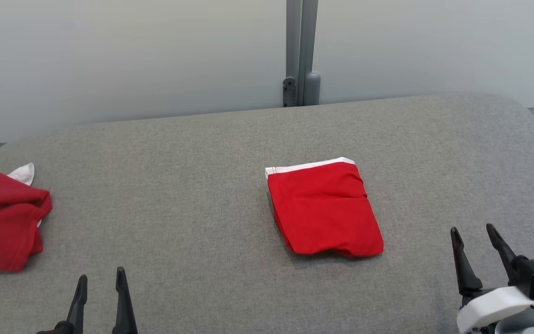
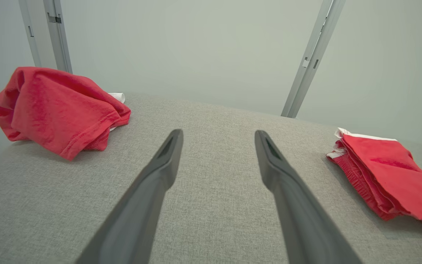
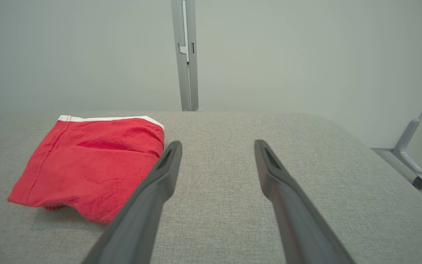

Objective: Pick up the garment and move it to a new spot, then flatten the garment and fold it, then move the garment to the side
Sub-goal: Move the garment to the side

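Observation:
The garment [image 1: 325, 208] is red with a white waistband and lies folded into a neat rectangle near the middle of the grey padded table [image 1: 193, 185]. It also appears at the right of the left wrist view [image 2: 390, 176] and at the left of the right wrist view [image 3: 90, 165]. My right gripper [image 1: 473, 232] hovers open near the front right of the table, to the right of the garment and apart from it, holding nothing. Open and empty too, my left gripper [image 1: 101, 277] sits at the front left.
A second red garment [image 1: 3, 218] with a bit of white lies crumpled at the table's left edge, also in the left wrist view [image 2: 57, 110]. A grey upright post [image 1: 300, 51] stands behind the table against a pale wall.

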